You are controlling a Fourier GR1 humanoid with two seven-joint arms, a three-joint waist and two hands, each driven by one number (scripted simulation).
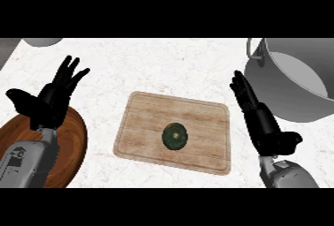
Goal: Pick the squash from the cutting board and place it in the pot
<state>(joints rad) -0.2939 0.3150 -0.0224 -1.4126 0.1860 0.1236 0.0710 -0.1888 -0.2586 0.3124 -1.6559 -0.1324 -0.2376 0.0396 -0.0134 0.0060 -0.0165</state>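
Note:
A small dark green squash (174, 136) lies near the middle of a light wooden cutting board (150, 119) on the white counter. The grey metal pot (297, 95) stands at the upper right, partly cut off by the view's edge. My right hand (254, 110) is open, fingers straight and pointing up, between the board's right edge and the pot, touching neither. My left hand (53, 95) is open with spread fingers at the left, well away from the board.
A round brown wooden plate (73, 145) lies at the lower left under my left forearm. A grey rounded object (42, 42) shows at the top left edge. White marbled counter surrounds the board.

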